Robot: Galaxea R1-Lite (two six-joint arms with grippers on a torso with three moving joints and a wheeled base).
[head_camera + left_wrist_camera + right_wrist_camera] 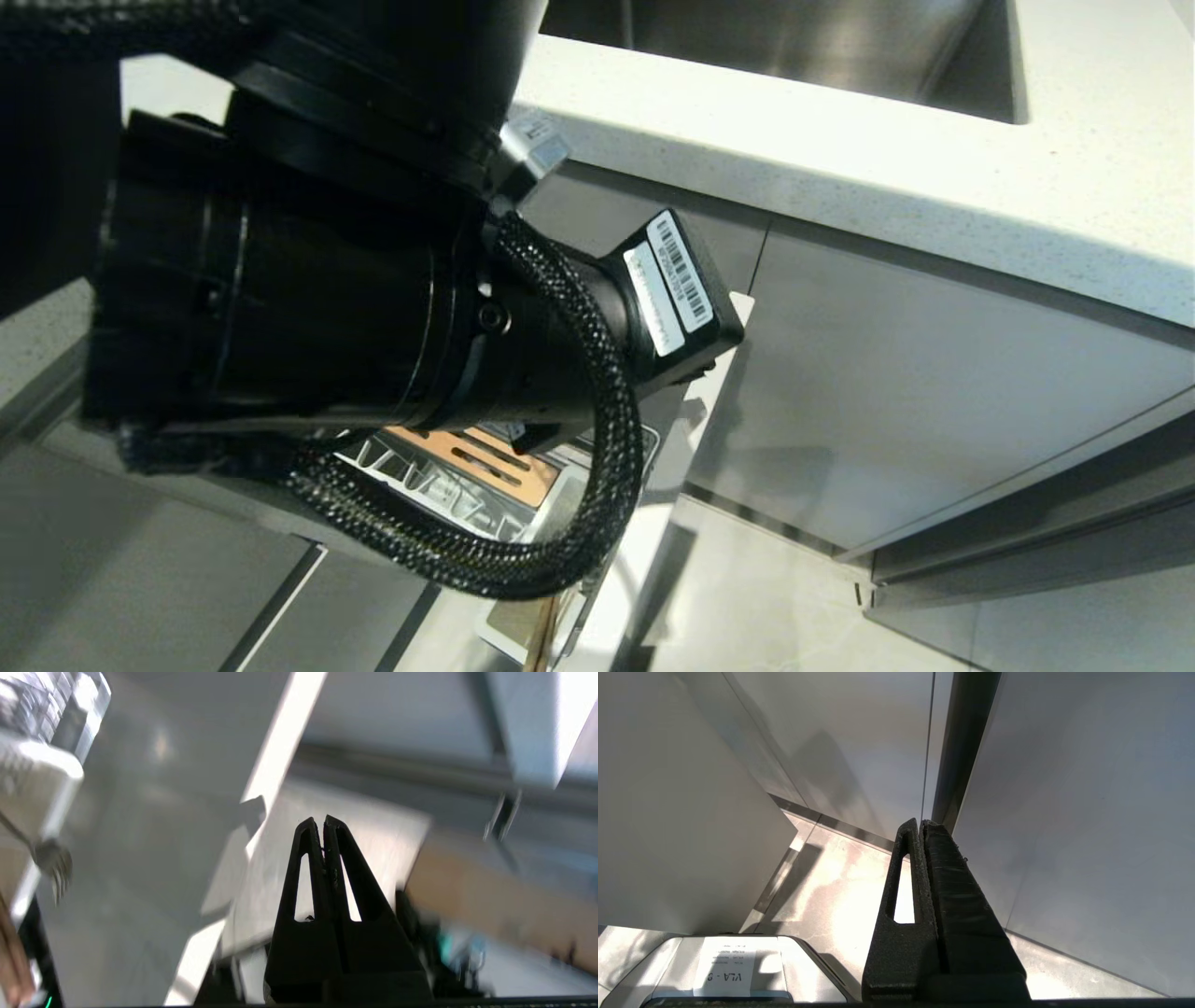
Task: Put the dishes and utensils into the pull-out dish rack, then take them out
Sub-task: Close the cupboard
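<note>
- My left arm (308, 308) fills the upper left and centre of the head view and hides most of the work.
- My left pincer (323, 820) is pressed together with nothing between the tips, pointing at pale cabinet fronts and floor at the centre of the left wrist view.
- My right pincer (920, 823) is also pressed together and empty, hanging low by a grey cabinet door (1087, 812), parked.
- The rack (476, 467) shows only in part at the lower centre of the head view, pulled out under my arm: one wooden strip, some white prongs, a corner of the white caddy.
- Chopsticks (543, 630): a wooden stick end shows at the bottom centre, seemingly in the caddy; I cannot count them.
- At the left edge of the left wrist view I see one fork-like utensil (53, 863), blurred.
- I count no bowl, plate or spoon.
- My judgement: loading or unloading is partly done; which of the two I cannot tell.
</note>
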